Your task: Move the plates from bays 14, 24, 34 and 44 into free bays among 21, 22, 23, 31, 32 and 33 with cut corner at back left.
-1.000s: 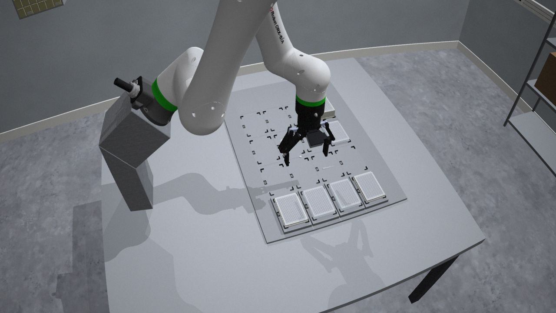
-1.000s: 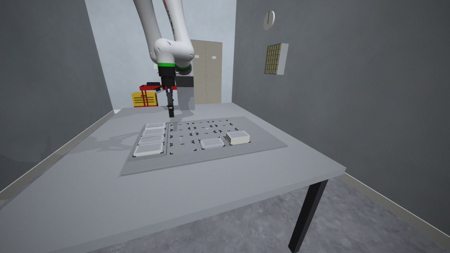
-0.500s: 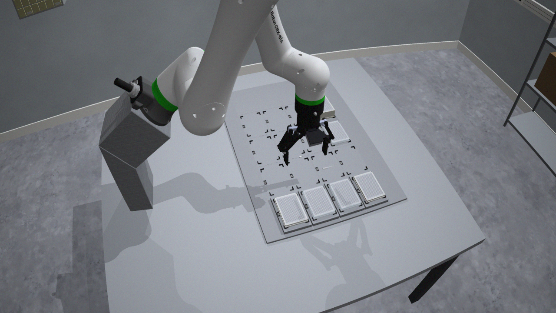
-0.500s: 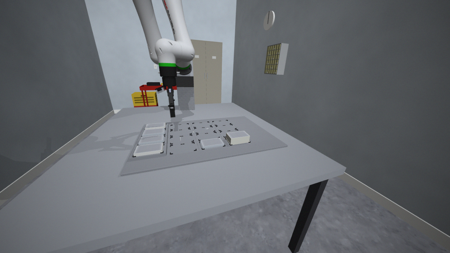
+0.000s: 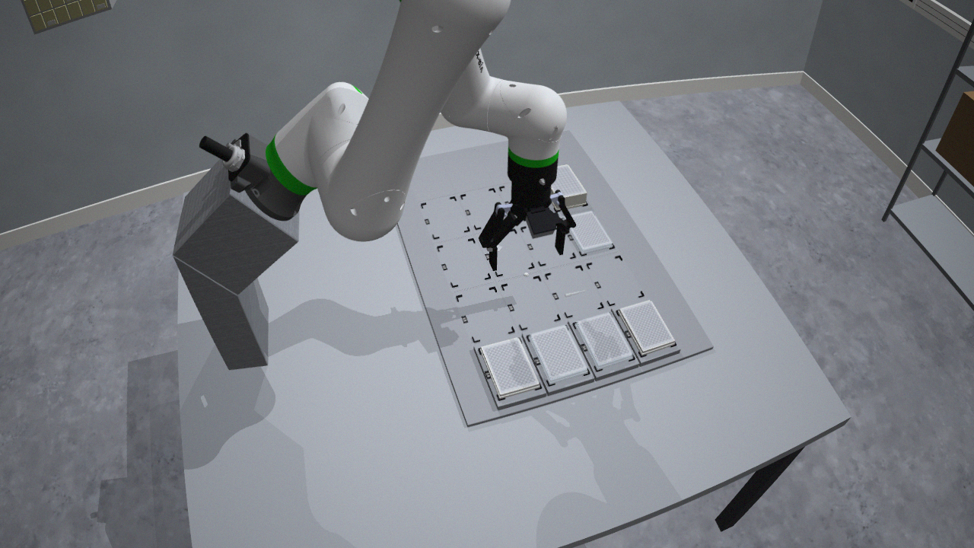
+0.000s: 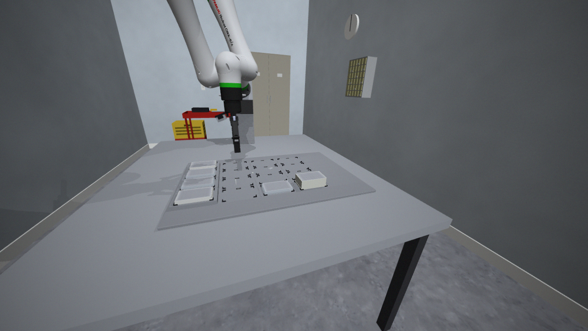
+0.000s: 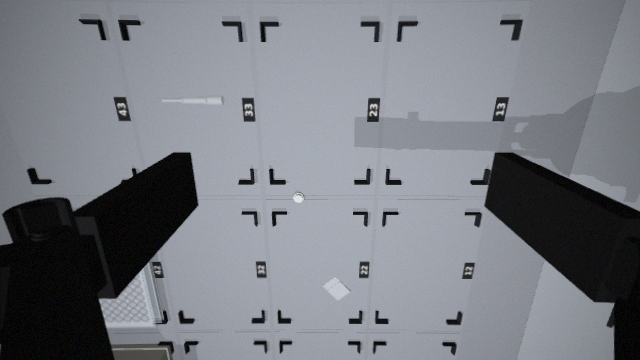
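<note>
Four sealed 96-well plates sit in the raised column 4: bay 14 [image 5: 510, 367], bay 24 [image 5: 558, 352], bay 34 [image 5: 603, 339] and bay 44 [image 5: 647, 326]. In the exterior view they form the left row, from bay 44 [image 6: 194, 195] back to bay 14 [image 6: 203, 164]. My gripper [image 5: 526, 255] is open and empty. It hangs above the middle of the deck, over bay 23; it also shows in the wrist view [image 7: 342, 180] and the exterior view [image 6: 236, 145]. Column 4 is out of the wrist view.
A sealed plate sits in bay 42 [image 5: 589, 231] and a deep-well block in bay 41 [image 5: 568, 183]. A thin white rod [image 7: 192, 100] lies in bay 33. A small white square [image 7: 336, 288] lies in bay 22. A small white disc [image 7: 298, 197] lies between bays 23 and 22.
</note>
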Controlling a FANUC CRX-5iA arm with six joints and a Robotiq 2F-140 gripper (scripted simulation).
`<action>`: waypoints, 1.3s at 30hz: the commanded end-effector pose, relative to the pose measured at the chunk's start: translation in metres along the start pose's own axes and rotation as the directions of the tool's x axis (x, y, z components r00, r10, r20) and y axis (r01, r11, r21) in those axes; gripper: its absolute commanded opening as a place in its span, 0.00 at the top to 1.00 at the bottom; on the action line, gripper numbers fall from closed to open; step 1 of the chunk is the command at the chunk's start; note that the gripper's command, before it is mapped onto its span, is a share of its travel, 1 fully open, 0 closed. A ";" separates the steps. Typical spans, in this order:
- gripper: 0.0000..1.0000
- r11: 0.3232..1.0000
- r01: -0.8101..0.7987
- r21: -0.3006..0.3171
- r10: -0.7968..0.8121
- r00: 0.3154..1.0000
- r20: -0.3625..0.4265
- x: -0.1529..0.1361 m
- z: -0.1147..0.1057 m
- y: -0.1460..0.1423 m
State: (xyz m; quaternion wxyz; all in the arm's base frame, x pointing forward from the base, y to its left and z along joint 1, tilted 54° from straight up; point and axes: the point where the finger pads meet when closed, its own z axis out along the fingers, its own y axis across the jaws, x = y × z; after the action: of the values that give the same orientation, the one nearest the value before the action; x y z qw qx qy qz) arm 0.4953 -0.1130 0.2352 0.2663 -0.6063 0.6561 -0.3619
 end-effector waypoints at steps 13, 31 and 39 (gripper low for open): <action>0.00 1.000 -0.001 0.004 0.001 1.000 -0.009 -0.054 0.000 0.000; 0.00 1.000 -0.001 0.004 0.001 1.000 -0.009 -0.106 0.001 0.000; 0.00 1.000 -0.001 0.004 0.001 1.000 -0.009 -0.107 0.001 0.000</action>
State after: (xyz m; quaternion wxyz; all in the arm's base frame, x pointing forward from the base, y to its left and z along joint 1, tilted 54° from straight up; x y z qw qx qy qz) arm 0.5091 -0.0080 0.2251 0.2645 -0.6038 0.6571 -0.3656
